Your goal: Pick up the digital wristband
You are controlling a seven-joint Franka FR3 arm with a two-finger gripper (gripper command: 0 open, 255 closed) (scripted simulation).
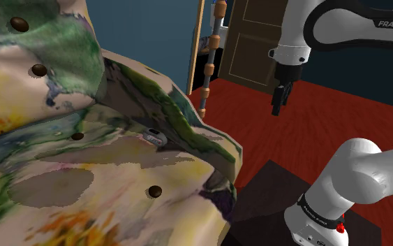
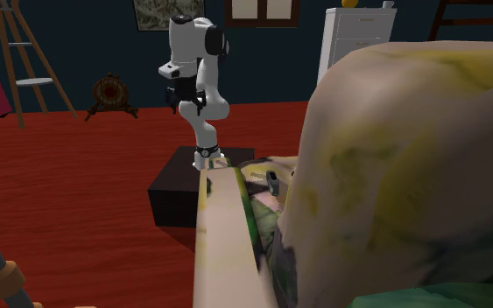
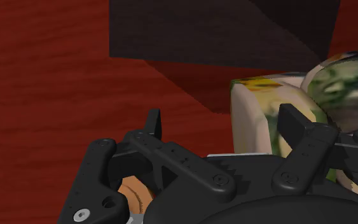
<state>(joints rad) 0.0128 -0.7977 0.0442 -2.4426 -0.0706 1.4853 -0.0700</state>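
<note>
Hovering over red floor (image 1: pixel 257 143) w/ tool (image 1: pixel 277 105) spread open & empty, approach barely begun: wristband (image 1: pixel 153 135) sits in sofa (image 1: pixel 62 164) crease, shoulder view's left, so next swing across, descend.

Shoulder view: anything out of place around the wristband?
Yes. The wristband is not lying on a flat open spot; it sits tucked in a crease of the floral sofa, at the foot of its raised side. The gripper hangs open over the red floor, apart from it.
</note>
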